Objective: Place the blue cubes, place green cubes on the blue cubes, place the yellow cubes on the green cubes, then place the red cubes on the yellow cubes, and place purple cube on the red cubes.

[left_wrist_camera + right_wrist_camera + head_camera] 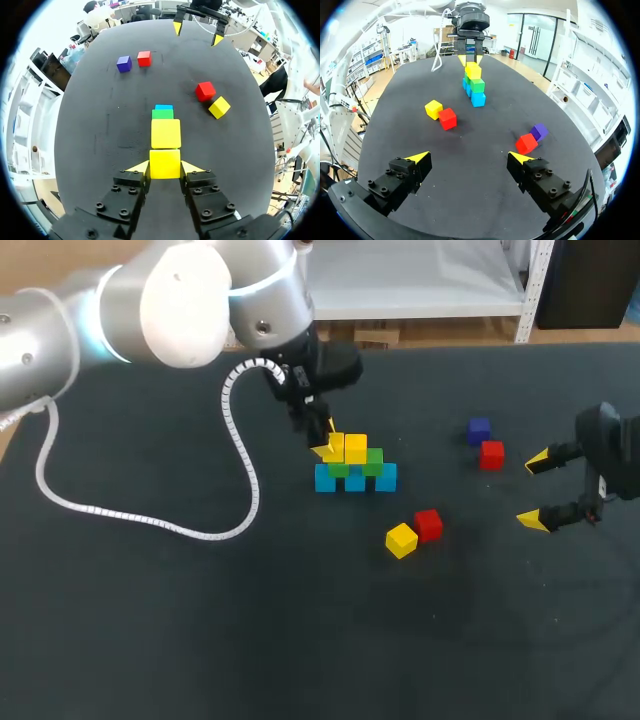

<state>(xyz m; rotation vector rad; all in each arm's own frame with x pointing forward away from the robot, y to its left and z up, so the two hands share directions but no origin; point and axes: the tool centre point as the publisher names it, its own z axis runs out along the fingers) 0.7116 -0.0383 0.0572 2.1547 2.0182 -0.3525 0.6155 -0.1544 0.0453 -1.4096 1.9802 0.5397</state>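
1. Yellow cube (164, 163) is on the top row of the stack near the middle of the worktop (200, 620), with the left pincer (165, 168) pinching it from both sides.
2. It's touching a second yellow cube (356, 448) on the same level.
3. Both of those sit on the green cubes (373, 462), and the greens are on a row of blue cubes (386, 477).
4. Near the stack, on the robot's side, there's a loose yellow cube (401, 540) touching a red cube (428, 524).
5. Off to the right, the other red cube (491, 454) is just beside the purple cube (479, 430).
6. The right pincer (534, 490) hangs past those, fingers spread wide.
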